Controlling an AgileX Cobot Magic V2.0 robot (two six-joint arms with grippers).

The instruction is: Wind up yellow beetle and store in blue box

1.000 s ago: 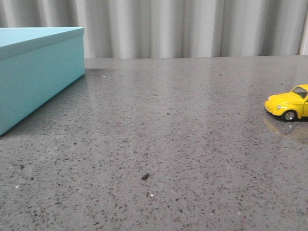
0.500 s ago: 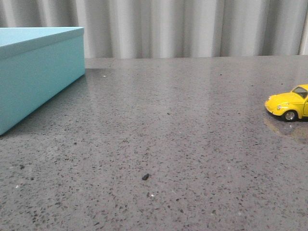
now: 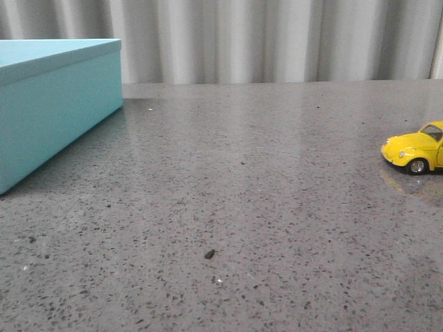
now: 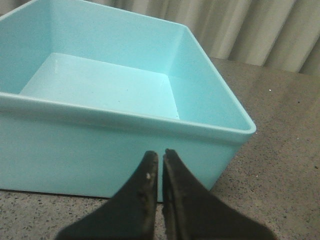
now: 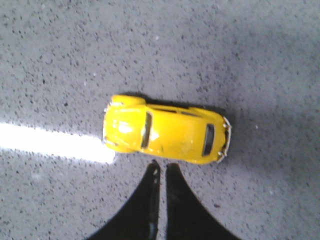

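The yellow beetle (image 3: 417, 151) stands on its wheels at the table's right edge, partly cut off by the frame. In the right wrist view the yellow beetle (image 5: 167, 129) lies seen from above, crosswise just beyond my right gripper (image 5: 162, 167), which is shut and empty, its tips close to the car's side. The blue box (image 3: 48, 104) stands at the far left. In the left wrist view the blue box (image 4: 125, 145) is open and empty inside; my left gripper (image 4: 159, 156) is shut and empty in front of its near wall. Neither gripper shows in the front view.
The grey speckled table (image 3: 242, 207) carries a small dark crumb (image 3: 209, 254) near the middle front. A grey pleated curtain (image 3: 277, 38) hangs behind the table's far edge. A bright light reflection (image 5: 50, 142) lies on the table beside the car.
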